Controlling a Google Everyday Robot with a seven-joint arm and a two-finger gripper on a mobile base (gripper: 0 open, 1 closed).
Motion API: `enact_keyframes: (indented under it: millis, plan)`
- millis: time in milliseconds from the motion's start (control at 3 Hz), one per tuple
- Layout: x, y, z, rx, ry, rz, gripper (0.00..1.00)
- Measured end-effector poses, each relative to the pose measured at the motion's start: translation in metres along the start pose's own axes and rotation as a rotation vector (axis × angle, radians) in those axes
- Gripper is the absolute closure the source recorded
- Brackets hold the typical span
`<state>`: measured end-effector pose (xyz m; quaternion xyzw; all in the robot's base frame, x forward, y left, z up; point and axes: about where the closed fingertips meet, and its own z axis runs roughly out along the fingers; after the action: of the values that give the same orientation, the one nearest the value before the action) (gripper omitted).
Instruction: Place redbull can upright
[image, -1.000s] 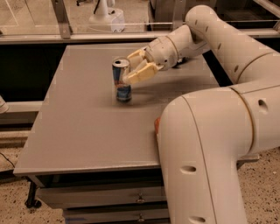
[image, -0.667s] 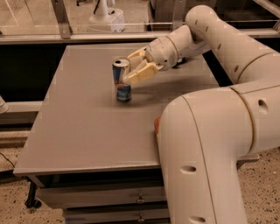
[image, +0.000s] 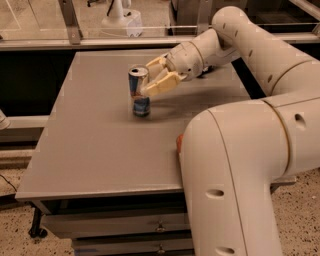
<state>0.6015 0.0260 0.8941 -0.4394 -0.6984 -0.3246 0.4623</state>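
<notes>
— Where is the tool (image: 149, 76)?
— Over the far middle of the table (image: 100, 160), reaching in from the right at the end of the white arm (image: 260, 50). Its two pale fingers (image: 161, 85) are spread apart, one towards the back and one towards the front.
— And the redbull can (image: 139, 92)?
— Standing upright on the table, silver top up, directly left of the tool. The fingertips lie against or just beside its upper half; I cannot tell whether they press on it. The can's base rests on the table.
— What else is near?
— The big white arm segment (image: 235, 180) fills the lower right foreground and covers the table's right corner. Under the table's front edge are grey drawers (image: 125, 225). A speckled floor (image: 300, 210) shows at the right.
</notes>
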Motion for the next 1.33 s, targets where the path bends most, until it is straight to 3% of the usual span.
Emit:
enact_keyframes:
  millis: [667,1000,1333]
  plan:
    - [0.0,0.0,0.0,0.0,0.0,0.0,0.8]
    - [0.008,-0.014,-0.006,-0.01,0.012,-0.038,0.64]
    - [0.013,-0.029,-0.013,-0.022,0.023,-0.06,0.41]
